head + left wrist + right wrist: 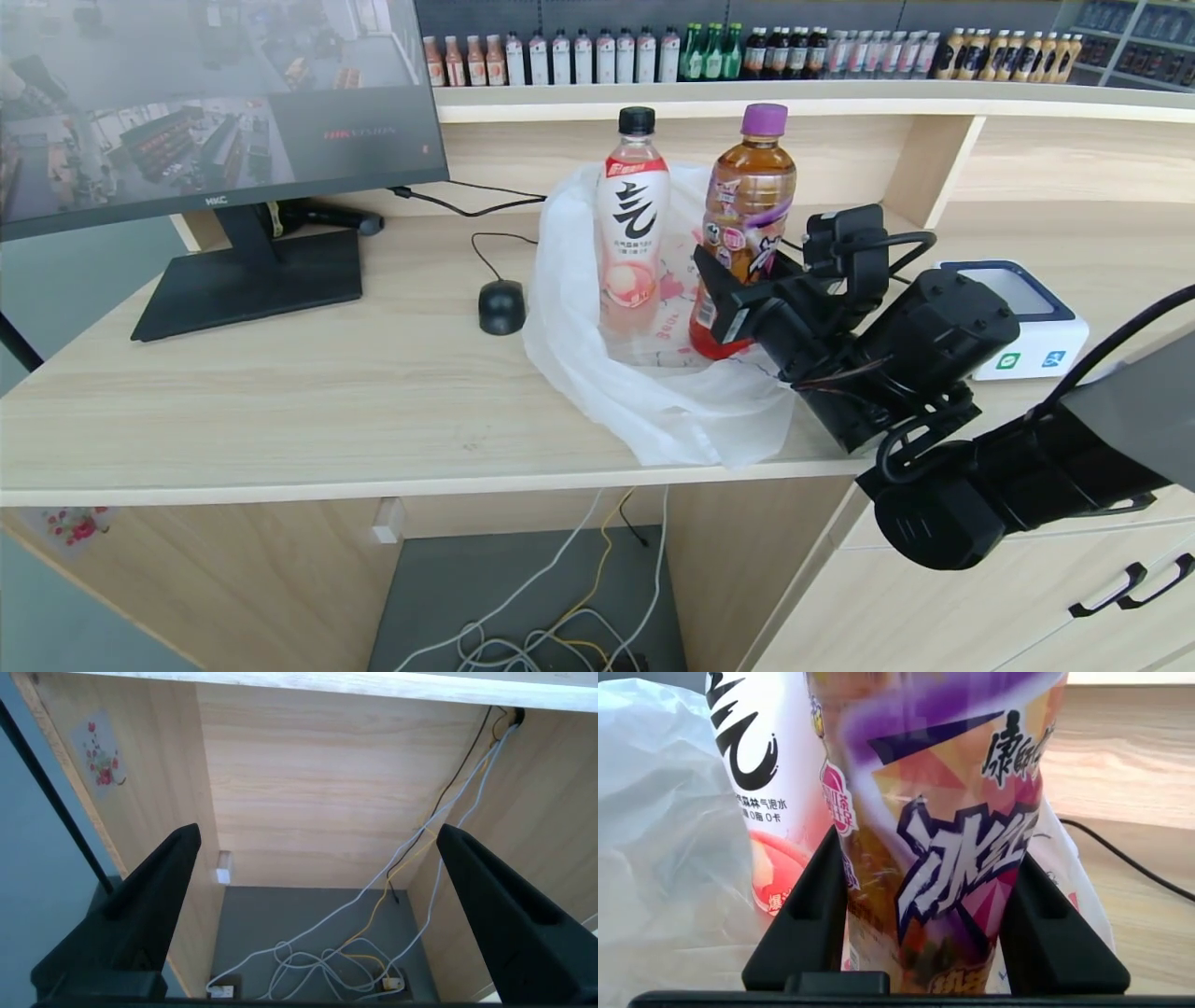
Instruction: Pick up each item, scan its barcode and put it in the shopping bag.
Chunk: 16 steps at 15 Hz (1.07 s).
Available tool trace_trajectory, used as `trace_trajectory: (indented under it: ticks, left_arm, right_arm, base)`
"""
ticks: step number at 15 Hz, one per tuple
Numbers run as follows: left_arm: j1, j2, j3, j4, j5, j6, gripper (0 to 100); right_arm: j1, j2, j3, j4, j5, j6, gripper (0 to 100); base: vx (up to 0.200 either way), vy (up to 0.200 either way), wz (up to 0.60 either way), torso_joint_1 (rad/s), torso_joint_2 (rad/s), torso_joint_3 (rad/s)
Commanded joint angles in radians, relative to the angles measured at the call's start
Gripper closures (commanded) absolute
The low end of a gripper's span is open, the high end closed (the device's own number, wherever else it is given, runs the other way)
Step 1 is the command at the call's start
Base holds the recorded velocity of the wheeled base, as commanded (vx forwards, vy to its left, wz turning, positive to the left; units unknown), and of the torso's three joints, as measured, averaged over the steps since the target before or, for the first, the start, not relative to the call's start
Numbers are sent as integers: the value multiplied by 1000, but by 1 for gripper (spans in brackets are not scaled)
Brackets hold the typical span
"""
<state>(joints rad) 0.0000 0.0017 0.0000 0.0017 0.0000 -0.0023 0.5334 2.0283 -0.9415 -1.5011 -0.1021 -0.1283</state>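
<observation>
The right gripper (721, 285) is clenched on the lower body of the brown tea bottle (752, 196), one black finger (811, 910) pressed to each side of its purple-and-orange label. The bottle has a purple cap and stands nearly upright, leaning slightly, with its base down inside the mouth of the white plastic shopping bag (597, 373); whether the base rests on the bag's floor cannot be told. Just beside it in the same bag, towards the robot's left, stands a pale pink-and-white bottle (633, 224) with a black cap. The bag sits on the light wooden counter (280, 392), its crumpled edge spilling to the front lip. Near the bag on the robot's left lies a black mouse (502, 306), and beyond that stands a monitor (205, 93). To the right, behind the arm, sits a white scanner box (1027, 317). A row of bottles (747, 54) lines the shelf at the back. The left gripper (318, 905) hangs released, fingers spread wide, facing the recess under the counter where loose cables (327, 961) lie.
</observation>
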Motion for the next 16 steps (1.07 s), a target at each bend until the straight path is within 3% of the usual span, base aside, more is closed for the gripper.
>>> trace_trajectory:
  ticks: [1,14,15,16]
  left_arm:
    - [0,0,0,0,0,-1,0]
    - [0,0,0,0,0,2,0]
    - [0,0,0,0,0,2,0]
    - [0,0,0,0,0,2,0]
  right_arm:
    - [0,0,1,-1,-1,-1,100]
    - [19,3,3,-4,1,1,100]
    - [19,3,3,-5,1,3,0]
    - [19,3,1,-4,1,3,0]
  base:
    - [0,0,0,0,0,0]
    - [0,0,0,0,0,0]
    - [0,0,0,0,0,0]
    - [0,0,0,0,0,0]
